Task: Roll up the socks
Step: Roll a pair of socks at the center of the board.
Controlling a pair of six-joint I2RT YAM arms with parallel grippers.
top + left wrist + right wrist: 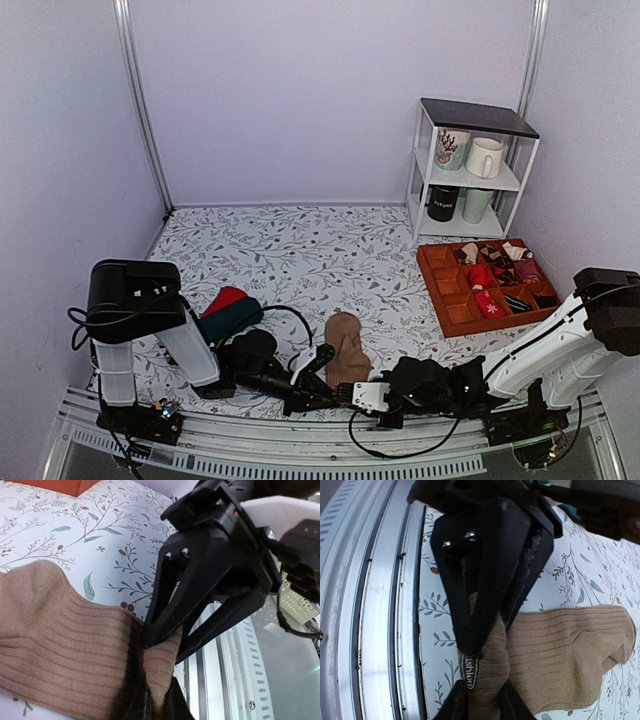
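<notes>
- The metal rail (pixel 375 605) at the table's near edge runs just in front of both hands.
- The left gripper (pixel 310 392) reaches in from the left and the right gripper (pixel 342 393) from the right. Their tips meet almost nose to nose, just inside the rail.
- The left gripper is narrowed to a pinch. In the right wrist view its two black fingers converge on a bunched fold of tan rib, with cloth filling the space between them.
- The right gripper is still closing. In the left wrist view its fingers close on the same gathered edge, right next to the left one's grip.
- A dark woven label (pixel 470 672) sits on the pinched fold, directly between the two grippers.
- The socks (pixel 346 352) are held at their near end by the left hand. From there they lie flat on the floral cloth (pixel 300 250), stretching away from the fingertips to a rounded toe at the far end.
- The red and dark green socks (pixel 228 313) lie beyond and to the left of the left gripper, beside its arm.
- The orange tray (pixel 435 295) is well beyond and to the right of the right gripper. Small rolled socks (pixel 482 277) fill several of its compartments.
- The white shelf (pixel 478 117) stands farthest from both hands, behind the tray, with mugs (pixel 485 157) on its two levels.
</notes>
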